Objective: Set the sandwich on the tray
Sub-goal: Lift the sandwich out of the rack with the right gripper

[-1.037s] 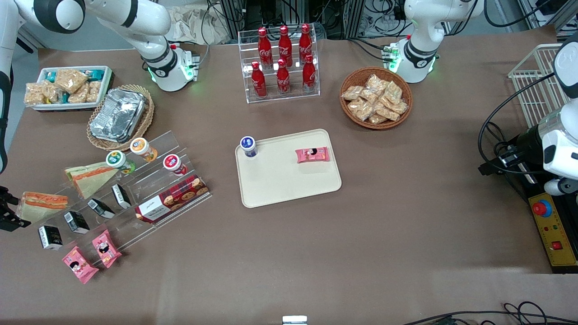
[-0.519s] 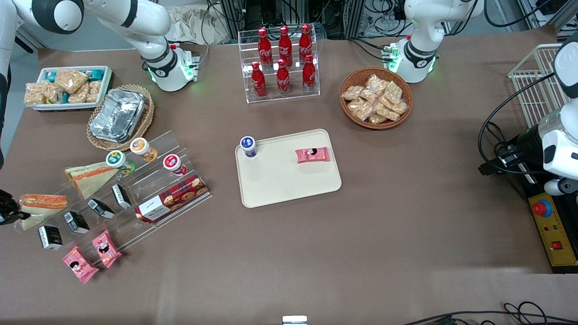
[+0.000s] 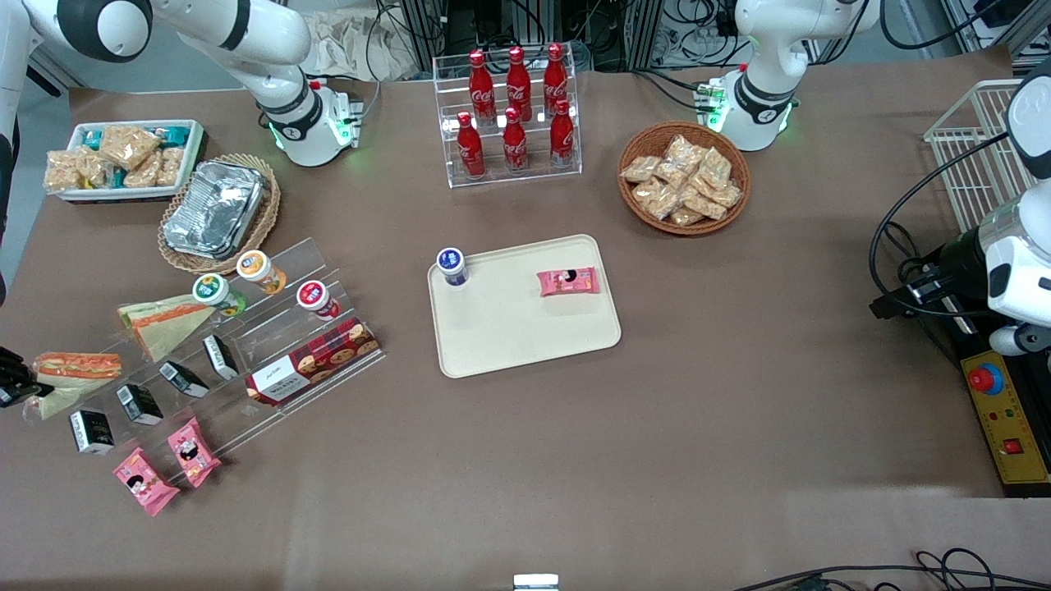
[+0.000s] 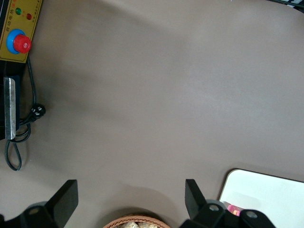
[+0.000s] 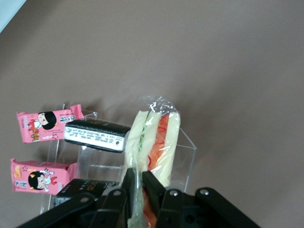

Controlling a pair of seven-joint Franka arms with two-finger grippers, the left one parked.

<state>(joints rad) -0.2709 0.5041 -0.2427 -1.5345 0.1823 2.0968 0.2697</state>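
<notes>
A brown tabletop (image 3: 575,460) carries the cream tray (image 3: 509,328) at its centre, well apart from the working arm's end, where a clear acrylic stepped display (image 3: 271,328) holds the goods. On the tray stand a blue-capped bottle (image 3: 451,265) and a pink snack packet (image 3: 567,281). At the display's outer end, the wrapped wedge sandwich (image 5: 154,145) is pinched by the gripper (image 5: 137,192), whose fingers (image 5: 153,187) are closed down on the wrapper's edge; in the front view the gripper (image 3: 12,373) shows only at the frame's margin, touching the sandwich (image 3: 74,371). The wedge's long axis runs straight out from the gripper, filling edge up, apparently resting on the acrylic step. The tray lies toward the parked arm's end from here, so the coming carry likely calls for a lift clear of the display, then a long sideways sweep. A second sandwich (image 3: 168,318) sits one step farther from the camera. Red bottles (image 3: 515,107) in a rack read Coca-Cola; the plaid biscuit box (image 3: 316,361) bears script too small to read. Cartoon-face pink packets (image 5: 45,124) lie beside a black carton (image 5: 97,135).
</notes>
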